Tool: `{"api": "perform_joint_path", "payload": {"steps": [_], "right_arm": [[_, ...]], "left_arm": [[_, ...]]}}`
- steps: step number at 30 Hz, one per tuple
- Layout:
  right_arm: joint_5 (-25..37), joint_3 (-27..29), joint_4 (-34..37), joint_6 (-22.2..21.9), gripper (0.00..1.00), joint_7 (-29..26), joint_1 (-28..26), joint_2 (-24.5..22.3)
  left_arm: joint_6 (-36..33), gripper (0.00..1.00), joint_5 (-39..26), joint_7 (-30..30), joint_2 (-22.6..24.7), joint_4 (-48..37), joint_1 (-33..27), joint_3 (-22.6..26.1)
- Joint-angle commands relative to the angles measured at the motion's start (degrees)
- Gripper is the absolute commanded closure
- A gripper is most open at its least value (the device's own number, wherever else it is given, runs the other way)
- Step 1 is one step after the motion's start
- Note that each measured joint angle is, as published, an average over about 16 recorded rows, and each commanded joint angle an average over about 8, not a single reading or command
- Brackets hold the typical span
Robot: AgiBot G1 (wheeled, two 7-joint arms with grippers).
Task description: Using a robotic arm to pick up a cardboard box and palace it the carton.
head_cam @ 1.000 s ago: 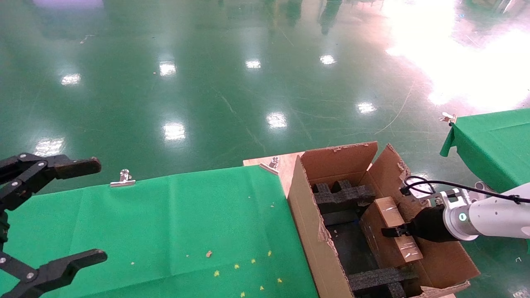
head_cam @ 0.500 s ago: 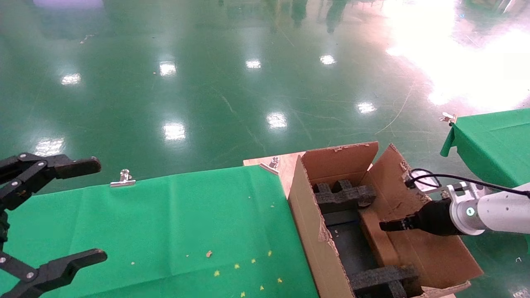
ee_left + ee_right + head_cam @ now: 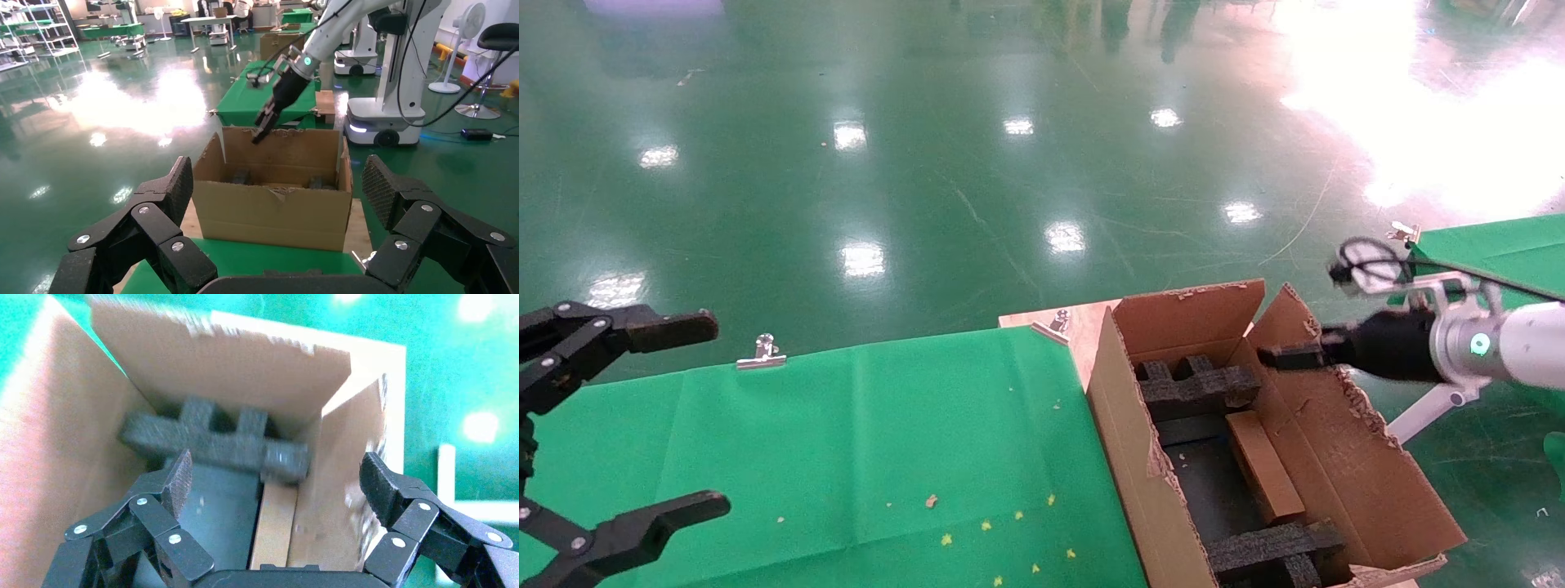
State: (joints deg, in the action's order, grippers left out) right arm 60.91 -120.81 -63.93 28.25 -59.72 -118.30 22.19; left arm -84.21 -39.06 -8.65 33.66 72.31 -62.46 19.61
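From the head camera I see the carton [image 3: 1352, 457] standing at the right end of the green-covered table [image 3: 846, 441], flaps up and torn along their edges. The cardboard box [image 3: 1263, 467] lies inside it on the right, against the right wall, running between the far foam block [image 3: 1193, 384] and the near foam block [image 3: 1267, 545]; its near end shows just short of that near foam. My right gripper [image 3: 1275, 357] is above the carton's far right flap, holding nothing; seen edge-on here, the fingers merge into one dark bar, so this view alone does not show their spread. The white arm runs off the right edge. My left gripper [image 3: 641, 416] sits over the left end of the table, fingers wide apart and empty, partly cut off by the frame.

From the left wrist camera I see the left gripper's two fingers [image 3: 174, 190] spread wide, with the carton [image 3: 269, 208] beyond them. The box inside is hidden by the near wall. The right gripper [image 3: 262, 127] hangs just above the far rim.

From the right wrist camera the fingers [image 3: 177, 478] are spread wide with nothing between them, looking down into the carton. The cardboard box [image 3: 275, 527] shows as a pale strip beside the wall, blurred, its near end hidden behind the gripper body.
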Motion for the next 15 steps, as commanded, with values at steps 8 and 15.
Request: {"api": "perform_joint_path", "payload": {"steps": [8, 15], "right_arm": [[3.30, 2.46, -11.74, -0.11, 0.00, 0.98, -8.07, -4.03], [-4.62, 6.92, -14.18, 4.27, 0.00, 7.42, -9.28, -4.42]], "left_arm": [[0.00, 0.00, 0.00, 0.00, 0.00, 0.00, 0.00, 0.01], [0.01, 0.00, 0.01, 0.01, -0.01, -0.01, 0.00, 0.01]]}}
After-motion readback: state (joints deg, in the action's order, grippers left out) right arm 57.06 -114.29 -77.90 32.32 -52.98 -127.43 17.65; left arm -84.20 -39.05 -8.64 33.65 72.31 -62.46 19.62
